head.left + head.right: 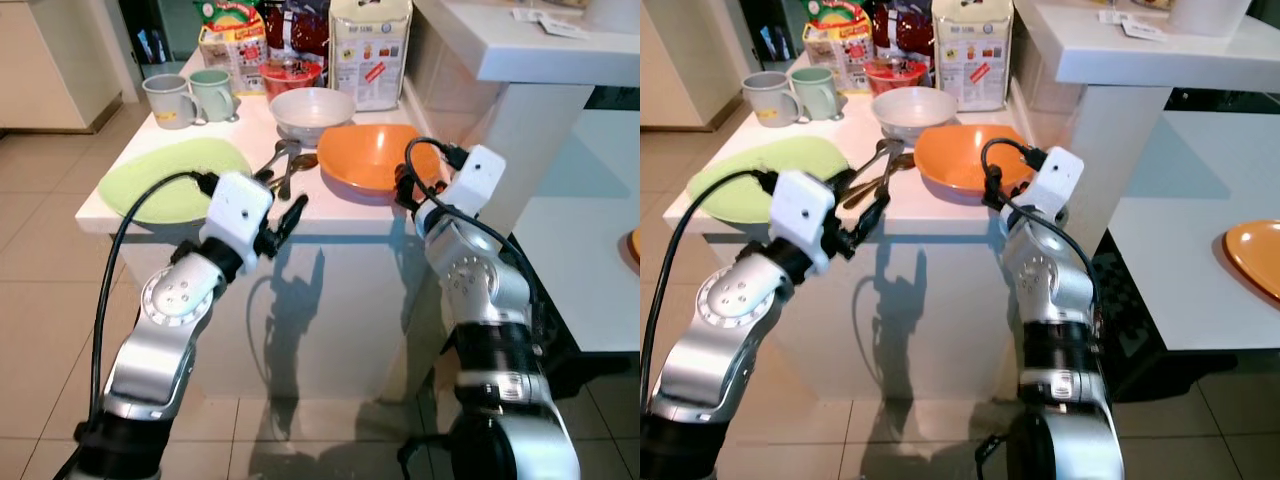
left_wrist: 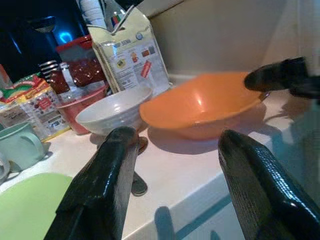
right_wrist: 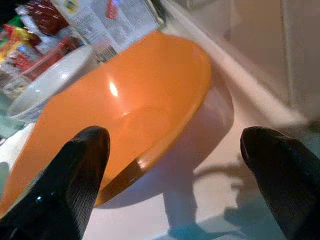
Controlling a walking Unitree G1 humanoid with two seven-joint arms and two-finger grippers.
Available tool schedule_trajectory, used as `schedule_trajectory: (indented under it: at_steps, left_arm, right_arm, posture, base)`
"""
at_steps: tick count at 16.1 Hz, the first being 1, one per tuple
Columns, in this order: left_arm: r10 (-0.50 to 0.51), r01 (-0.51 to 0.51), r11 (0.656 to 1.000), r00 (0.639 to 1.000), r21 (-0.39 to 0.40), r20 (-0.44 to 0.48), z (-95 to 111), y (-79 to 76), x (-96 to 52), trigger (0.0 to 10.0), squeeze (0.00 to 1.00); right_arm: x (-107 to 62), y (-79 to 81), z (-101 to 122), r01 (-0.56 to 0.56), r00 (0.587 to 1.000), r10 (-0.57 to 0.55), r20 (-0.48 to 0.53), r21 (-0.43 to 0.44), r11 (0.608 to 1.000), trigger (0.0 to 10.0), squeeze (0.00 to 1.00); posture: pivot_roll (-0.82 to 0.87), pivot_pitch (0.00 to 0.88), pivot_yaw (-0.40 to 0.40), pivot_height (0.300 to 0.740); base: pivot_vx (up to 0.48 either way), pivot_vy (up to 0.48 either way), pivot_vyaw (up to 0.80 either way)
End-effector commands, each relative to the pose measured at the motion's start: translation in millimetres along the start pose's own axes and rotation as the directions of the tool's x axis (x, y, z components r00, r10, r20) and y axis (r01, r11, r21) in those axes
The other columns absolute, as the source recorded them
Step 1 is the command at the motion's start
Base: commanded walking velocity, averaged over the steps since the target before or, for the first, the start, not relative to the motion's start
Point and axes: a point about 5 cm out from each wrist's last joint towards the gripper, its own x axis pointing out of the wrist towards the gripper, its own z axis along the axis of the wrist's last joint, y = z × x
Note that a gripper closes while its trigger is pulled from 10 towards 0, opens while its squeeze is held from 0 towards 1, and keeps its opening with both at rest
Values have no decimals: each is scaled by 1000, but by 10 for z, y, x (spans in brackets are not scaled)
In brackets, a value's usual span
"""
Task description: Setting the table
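A: Head view first. Where's the bowl?

B: The orange bowl [image 1: 372,155] sits at the table's [image 1: 330,215] near edge, at about 1 o'clock from the robot, with the white bowl [image 1: 312,110] touching or just behind it at 11 o'clock. The right gripper [image 1: 404,187] is at its near rim; the left gripper [image 1: 287,222] hovers just off the table edge, below the spoons [image 1: 283,165].

A: How will the bowl handle?

B: It looks like stiff, light plastic, glossy, so likely slippery (a guess from the sheen). The rim is thin and flared, so I'd pinch it there, one finger inside and one outside.

A: Left wrist view?

B: The left fingers [image 2: 102,195] are spread wide with nothing between them, aimed across the table at both bowls. A green plate [image 2: 27,205] lies to one side.

A: Right wrist view?

B: The right fingers [image 3: 65,187] also stand wide apart and empty, straddling the orange bowl's near rim [image 3: 145,160] without touching it.

A: Room to move?

B: Tight behind: a carton [image 1: 370,50], packets and mugs [image 1: 190,98] crowd the back, and a white wall panel stands at 3 o'clock. Lifting up and back toward the robot looks clearest.
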Motion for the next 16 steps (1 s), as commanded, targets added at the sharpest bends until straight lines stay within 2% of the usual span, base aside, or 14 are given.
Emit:
schedule_trajectory:
  at_steps: [1,5,8,9,10,11,16]
  left_arm:
    - [-29,29,1000,999,0,30,79,-30,4,10000,0]
    - [-77,78,997,996,-23,39,99,-86,-6,10000,0]
    - [-76,77,997,996,-26,37,97,-88,-9,10000,0]
    - [-72,74,997,997,-29,39,104,-80,-9,10000,0]
    - [-71,72,997,997,-30,39,106,-76,-10,10000,0]
    - [-70,72,997,997,-31,40,106,-74,-12,10000,0]
    - [-76,78,996,996,-32,40,110,-84,-5,10000,0]
  right_arm:
    - [30,12,26,11,1000,-11,5,33,999,10000,0]
    - [177,-7,45,70,997,-69,-17,76,995,10000,0]
    - [226,36,87,48,999,-47,-15,120,992,10000,0]
    - [241,62,106,33,999,-32,-10,139,990,7725,0]
    - [244,70,109,30,1000,-29,-8,151,988,3020,0]
    - [246,77,108,27,1000,-26,-6,171,985,0,0]
    - [269,85,129,16,1000,-16,-1,224,974,0,0]
  posture:
    - [29,0,-3,740]
    - [28,0,0,740]
    - [32,0,-2,740]
    - [32,0,-2,740]
    - [31,0,-1,740]
    - [30,0,1,740]
    - [28,0,3,740]
  base:
    - [0,0,0]
    - [0,0,0]
    - [0,0,0]
    - [0,0,0]
    - [0,0,0]
    - [0,0,0]
    - [0,0,0]
